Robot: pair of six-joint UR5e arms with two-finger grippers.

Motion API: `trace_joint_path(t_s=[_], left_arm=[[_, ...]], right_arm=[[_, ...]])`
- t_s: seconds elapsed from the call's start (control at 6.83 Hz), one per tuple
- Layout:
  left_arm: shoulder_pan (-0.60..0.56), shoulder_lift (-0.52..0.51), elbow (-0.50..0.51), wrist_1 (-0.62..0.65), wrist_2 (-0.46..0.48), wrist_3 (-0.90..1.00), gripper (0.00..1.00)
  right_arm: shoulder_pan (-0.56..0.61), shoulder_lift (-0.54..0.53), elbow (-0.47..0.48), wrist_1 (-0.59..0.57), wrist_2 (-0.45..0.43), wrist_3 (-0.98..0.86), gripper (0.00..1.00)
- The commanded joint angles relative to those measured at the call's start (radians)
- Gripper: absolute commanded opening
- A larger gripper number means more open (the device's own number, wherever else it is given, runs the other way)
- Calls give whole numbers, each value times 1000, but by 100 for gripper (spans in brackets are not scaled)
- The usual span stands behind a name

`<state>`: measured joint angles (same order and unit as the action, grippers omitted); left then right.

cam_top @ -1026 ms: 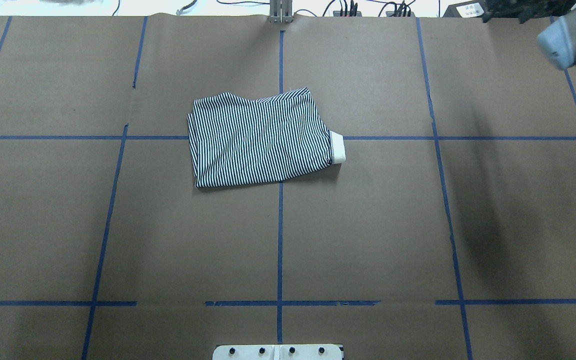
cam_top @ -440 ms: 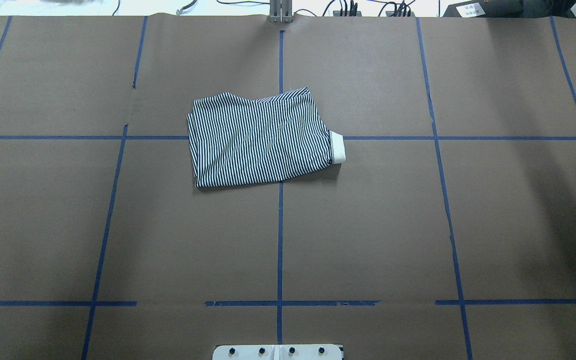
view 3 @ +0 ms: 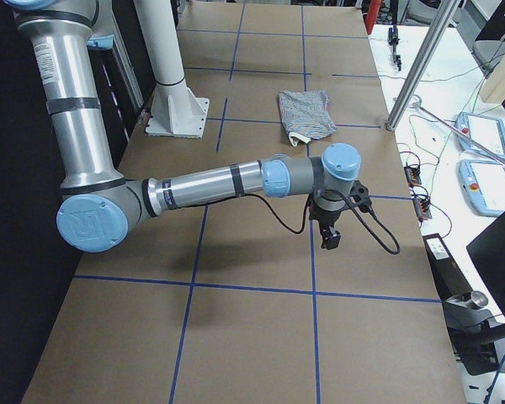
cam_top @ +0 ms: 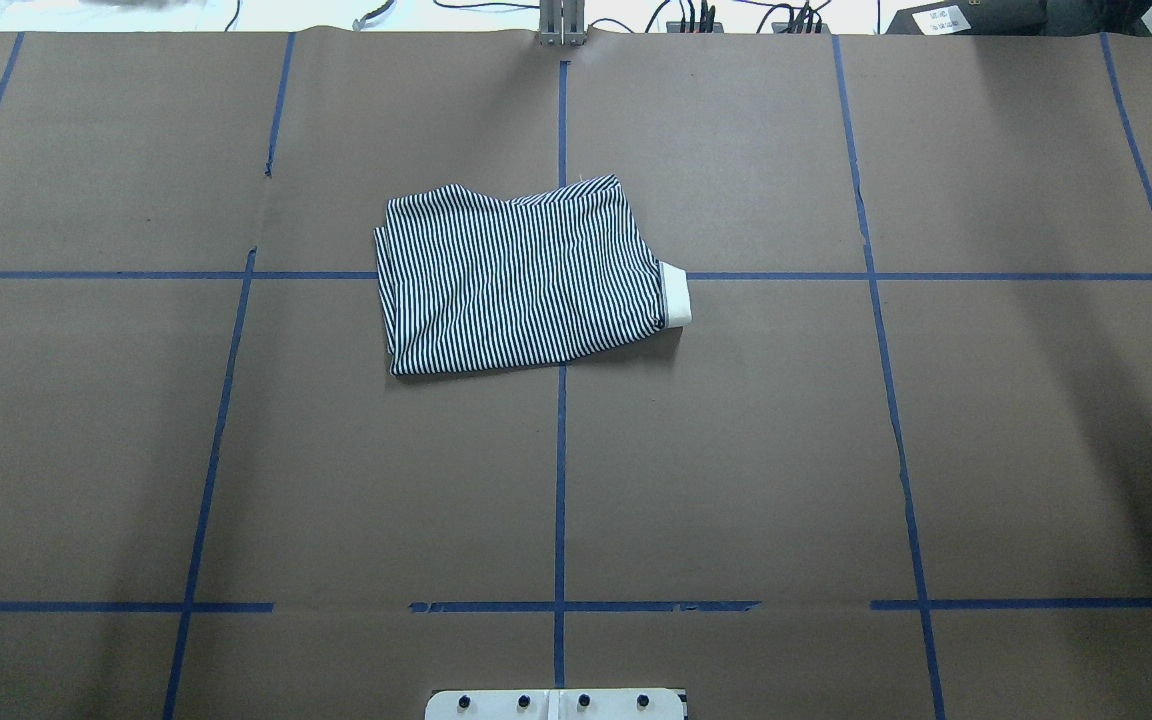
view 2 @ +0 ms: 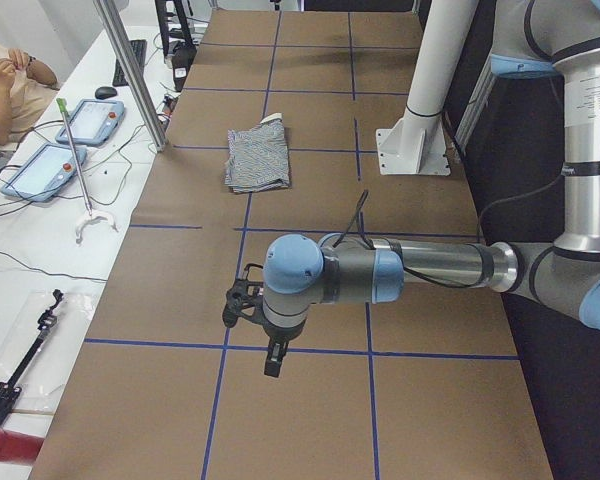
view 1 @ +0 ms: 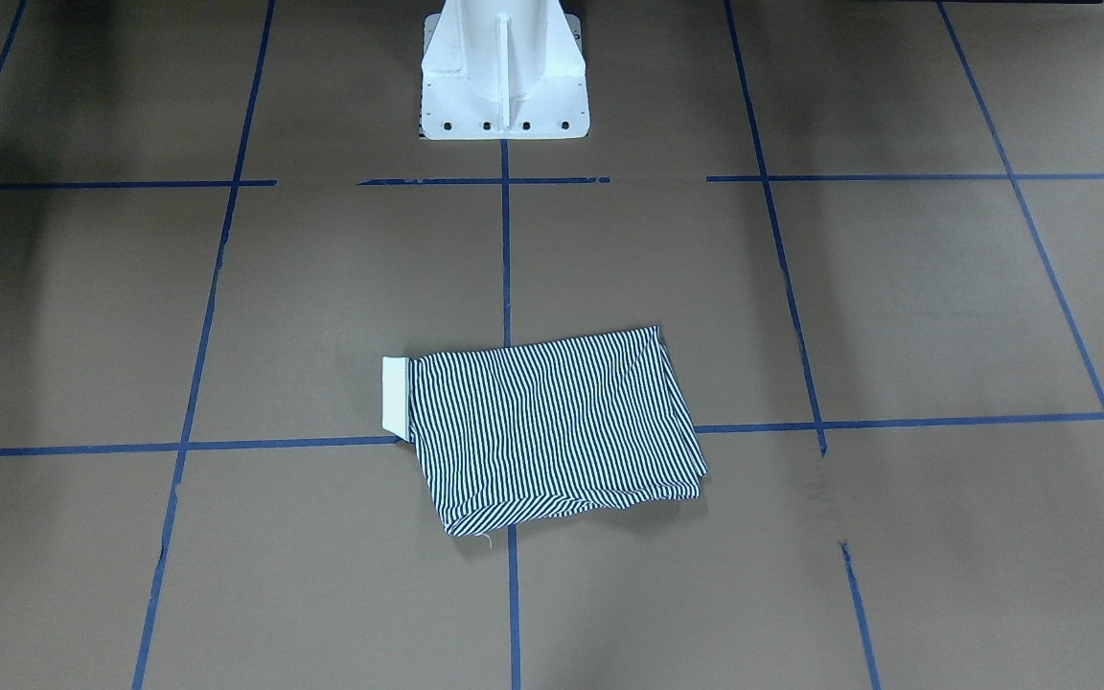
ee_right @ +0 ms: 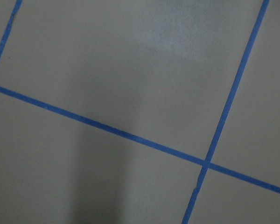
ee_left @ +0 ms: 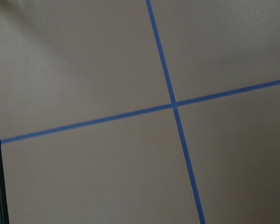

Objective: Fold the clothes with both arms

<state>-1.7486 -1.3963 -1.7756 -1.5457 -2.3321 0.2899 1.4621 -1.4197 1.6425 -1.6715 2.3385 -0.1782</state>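
Observation:
The striped polo shirt (cam_top: 526, 290) lies folded into a compact rectangle near the table's middle, its cream collar (cam_top: 674, 293) sticking out at one side. It also shows in the front-facing view (view 1: 552, 426) and in both side views (view 2: 257, 158) (view 3: 307, 114). Neither arm is near it. My left gripper (view 2: 272, 358) hangs over bare table far from the shirt, seen only in the exterior left view; I cannot tell if it is open or shut. My right gripper (view 3: 328, 236) hangs likewise at the other end, and I cannot tell its state either. Both wrist views show brown paper and blue tape.
The white pedestal base (view 1: 502, 72) stands at the robot's edge of the table. Blue tape lines grid the brown paper. A metal post (view 2: 130, 70), teach pendants (view 2: 45, 165) and an operator (view 2: 5, 85) are beyond the far edge.
The right arm's blue-capped joint, at the overhead view's top right one second ago, has left that view. The shirt has not moved.

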Motion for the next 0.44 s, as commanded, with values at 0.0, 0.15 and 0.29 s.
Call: trace_joint_path(t_s=[0.0,0.15,0.29], left_arm=[[20,30,37,-77,-7,8,100],[105,-24,51,-82,-6,-3,100],[212,-74,45,-73,0,-11,100]], right_arm=[[-25,-124,31,130,-8,-4,100],[-26,-148,23,200,-8,-1,100],[-26,-142,28,196,-7,-1,100]])
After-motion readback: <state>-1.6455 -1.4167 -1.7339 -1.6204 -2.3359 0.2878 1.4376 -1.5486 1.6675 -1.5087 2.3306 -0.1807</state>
